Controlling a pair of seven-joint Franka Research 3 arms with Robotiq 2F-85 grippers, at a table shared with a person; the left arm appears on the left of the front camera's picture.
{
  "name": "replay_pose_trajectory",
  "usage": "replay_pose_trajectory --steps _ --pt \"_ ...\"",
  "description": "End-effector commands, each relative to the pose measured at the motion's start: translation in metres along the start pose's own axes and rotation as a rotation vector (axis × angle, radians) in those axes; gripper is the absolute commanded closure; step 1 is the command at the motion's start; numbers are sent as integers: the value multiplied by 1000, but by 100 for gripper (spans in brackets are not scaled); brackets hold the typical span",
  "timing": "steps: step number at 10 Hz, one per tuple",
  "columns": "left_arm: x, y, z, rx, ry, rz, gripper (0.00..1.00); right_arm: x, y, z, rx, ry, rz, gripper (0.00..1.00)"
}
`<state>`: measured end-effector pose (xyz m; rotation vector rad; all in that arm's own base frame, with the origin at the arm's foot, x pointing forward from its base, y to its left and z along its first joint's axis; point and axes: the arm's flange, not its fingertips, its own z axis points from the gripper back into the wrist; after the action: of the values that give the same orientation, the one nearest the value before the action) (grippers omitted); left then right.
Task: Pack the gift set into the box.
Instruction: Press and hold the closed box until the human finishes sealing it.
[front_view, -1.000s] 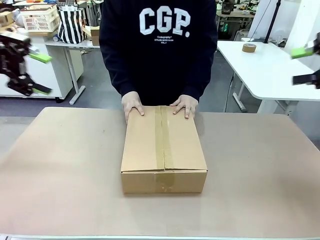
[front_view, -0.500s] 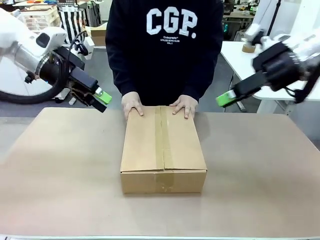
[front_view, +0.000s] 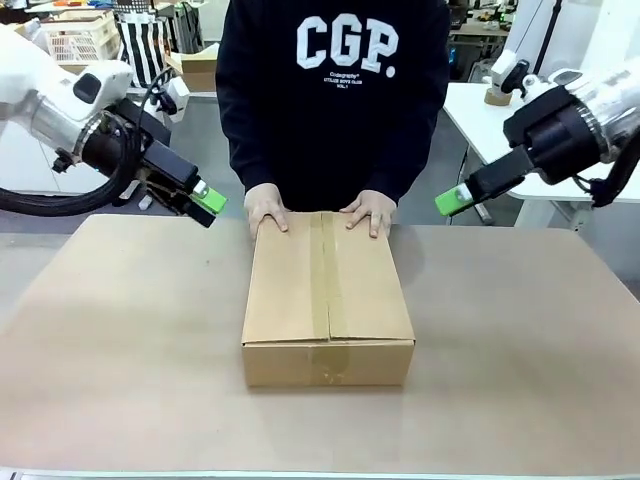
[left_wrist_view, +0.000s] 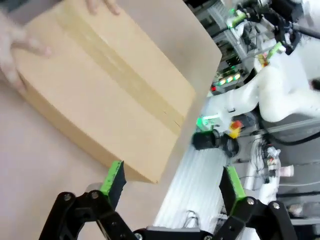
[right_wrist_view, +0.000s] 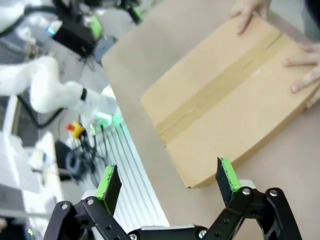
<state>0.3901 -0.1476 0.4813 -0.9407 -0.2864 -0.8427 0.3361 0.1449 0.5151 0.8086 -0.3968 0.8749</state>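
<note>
Claws swing in, wide apart and empty

Both green-padded black claws, left (front_view: 211, 205) and right (front_view: 454, 200), have come in over the far side, touching nothing. Between them, the large brown cardboard carton (front_view: 328, 290) sits mid-worktop (front_view: 120, 350), flaps shut, a person's hands (front_view: 267, 207) on its far end; opening it probably comes first.

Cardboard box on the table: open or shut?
Shut: the cardboard box has its top flaps lying flat, with tape running along the seam.
</note>
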Motion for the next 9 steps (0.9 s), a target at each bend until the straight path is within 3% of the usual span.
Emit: replay_pose_trajectory --steps 1,2,3,4,5,6,7,8,9 --pt "17 -3 -45 153 -134 -535 0 25 -35 -41 34 56 504 0" --pt "14 -5 -53 237 -236 -781 0 22 -45 -50 -32 0 770 0" --pt "12 2 -57 345 -272 -895 0 19 -54 -54 -128 -77 931 0" --pt "9 7 -63 358 -313 -940 0 14 -60 -52 -143 -140 995 0" --pt "5 7 -68 355 -344 -999 0 12 -63 -55 -107 -162 1009 0" --pt "4 9 -70 321 -303 -985 0 10 -67 -54 -30 -159 855 0" --pt "25 -9 -51 350 -177 -696 0 25 -56 -46 -152 43 767 0" --pt "25 -9 -51 350 -177 -696 0 25 -56 -46 -152 43 767 0" --pt "23 -8 -53 380 -230 -821 0 23 -61 -42 -151 -42 834 0"
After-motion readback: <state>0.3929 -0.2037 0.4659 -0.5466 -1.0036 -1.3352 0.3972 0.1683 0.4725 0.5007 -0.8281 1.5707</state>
